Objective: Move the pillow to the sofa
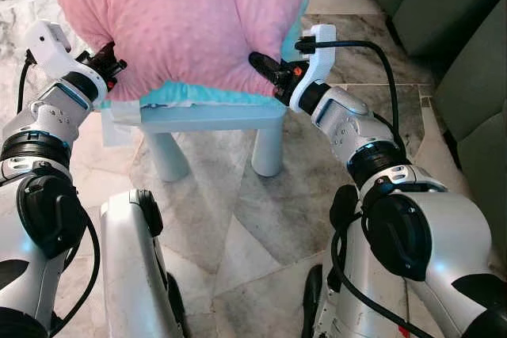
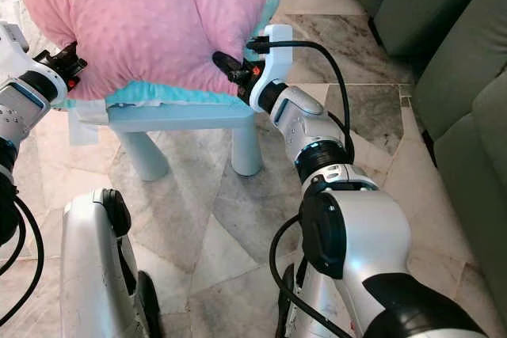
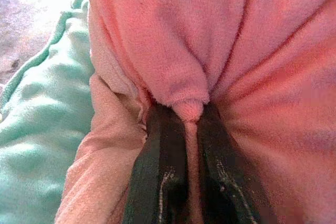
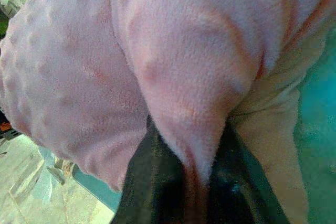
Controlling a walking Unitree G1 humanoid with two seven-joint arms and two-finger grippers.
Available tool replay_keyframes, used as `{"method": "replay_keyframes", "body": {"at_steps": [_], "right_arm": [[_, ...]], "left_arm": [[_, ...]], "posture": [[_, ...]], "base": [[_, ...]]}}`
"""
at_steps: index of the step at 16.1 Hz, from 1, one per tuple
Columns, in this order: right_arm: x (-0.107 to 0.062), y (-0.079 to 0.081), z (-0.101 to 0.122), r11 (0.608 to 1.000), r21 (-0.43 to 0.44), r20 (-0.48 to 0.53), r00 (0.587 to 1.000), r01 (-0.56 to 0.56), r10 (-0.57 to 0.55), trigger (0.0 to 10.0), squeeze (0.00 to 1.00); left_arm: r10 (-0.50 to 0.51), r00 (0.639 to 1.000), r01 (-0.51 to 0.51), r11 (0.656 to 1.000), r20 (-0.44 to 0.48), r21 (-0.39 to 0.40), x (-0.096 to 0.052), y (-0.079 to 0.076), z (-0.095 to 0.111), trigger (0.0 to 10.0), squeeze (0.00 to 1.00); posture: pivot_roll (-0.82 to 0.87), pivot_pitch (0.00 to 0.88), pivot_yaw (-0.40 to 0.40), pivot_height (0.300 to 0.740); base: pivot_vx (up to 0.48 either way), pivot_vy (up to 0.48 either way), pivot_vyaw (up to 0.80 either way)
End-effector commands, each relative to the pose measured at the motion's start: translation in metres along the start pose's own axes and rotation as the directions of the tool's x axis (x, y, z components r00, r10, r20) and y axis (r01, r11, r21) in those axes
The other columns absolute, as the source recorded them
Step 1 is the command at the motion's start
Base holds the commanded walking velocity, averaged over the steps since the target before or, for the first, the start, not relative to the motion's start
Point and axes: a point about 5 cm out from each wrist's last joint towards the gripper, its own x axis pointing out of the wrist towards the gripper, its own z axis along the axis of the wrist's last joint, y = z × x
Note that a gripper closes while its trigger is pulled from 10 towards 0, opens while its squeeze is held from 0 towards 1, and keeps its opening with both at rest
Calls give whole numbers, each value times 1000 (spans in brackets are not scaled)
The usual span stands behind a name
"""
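A big pink pillow with a bumpy nap sat on a small pale blue seat, with a teal cloth showing under its lower edge. The seat stood on round legs on a marble-look tiled floor, veined grey and tan. Off to the robot's right, grey-green sofa cushions ran along the edge of the room, well apart from the seat.

The left claw was clamped on the pillow's left corner; from the wrist, a fold of pink fabric bunched between its two black fingers. The right claw was clamped on the pillow's right lower edge, with a pinch of fabric pressed between its fingers.
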Motion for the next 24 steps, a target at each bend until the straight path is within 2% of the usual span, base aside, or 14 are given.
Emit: {"method": "replay_keyframes", "body": {"at_steps": [1,2,5,7,9,11,13,14,15,16,18,19,21,24], "right_arm": [[1,5,-16,999,25,-51,998,-24,25,0,0],[1,5,-16,999,25,-50,998,-24,25,0,0],[2,5,-6,1000,-16,2,1000,-11,11,0,0],[-4,-2,9,997,-82,74,997,-10,16,0,0],[-13,-7,17,986,-166,142,989,-12,36,0,0],[-23,-12,11,984,-178,171,985,8,22,0,0],[-37,-15,1,976,-207,209,978,62,-18,0,0],[-41,-14,1,968,-239,220,975,74,-21,0,0],[-50,-14,3,953,-280,251,967,114,-42,0,0],[-60,-11,3,935,-327,266,963,136,-46,0,0],[-87,-7,-2,906,-352,292,948,233,-130,0,0],[-96,-6,-7,899,-352,287,944,260,-161,0,0],[-132,-11,-45,869,-310,198,920,386,-338,0,0],[-153,-11,-82,799,-324,118,860,506,-497,0,0]], "left_arm": [[-9,998,8,1000,-57,-6,0,2,-15,0,0],[-10,998,9,1000,-57,-5,0,2,-16,0,0],[-74,997,74,994,-5,83,5,-13,-7,0,0],[-182,975,156,969,127,192,5,-28,2,0,0],[-212,944,121,936,253,331,-6,-26,9,0,0],[-176,930,58,937,324,345,-18,-19,1,0,0],[-159,891,-17,924,425,382,-44,-19,-14,0,0],[-159,880,-34,920,448,392,-51,-22,-19,0,0],[-205,860,-39,887,467,460,-63,-32,-24,0,0],[-187,867,-41,897,462,440,-74,-36,-35,0,0],[-179,924,6,891,338,455,-102,-39,-77,0,0],[-171,940,18,890,296,456,-110,-38,-89,0,0],[-52,991,-2,912,120,411,-133,-22,-140,0,0],[-4,1000,11,920,-20,392,-139,-6,-168,0,0]], "posture": [[26,375,-29,351],[27,375,-27,351],[25,335,-33,351],[14,260,-46,351],[-5,175,-49,351],[-18,107,-53,351],[-14,62,-59,351],[-17,44,-60,351],[-24,22,-62,351],[-23,14,-66,351],[-53,1,-52,351],[-57,0,-50,351],[-95,0,-30,351],[-92,0,-22,351]], "base": [[0,0,0],[0,0,0],[0,0,0],[0,0,0],[0,0,0],[0,0,0],[0,0,0],[0,0,0],[0,0,0],[0,0,0],[0,0,0],[0,0,0],[0,0,0],[0,0,0]]}}
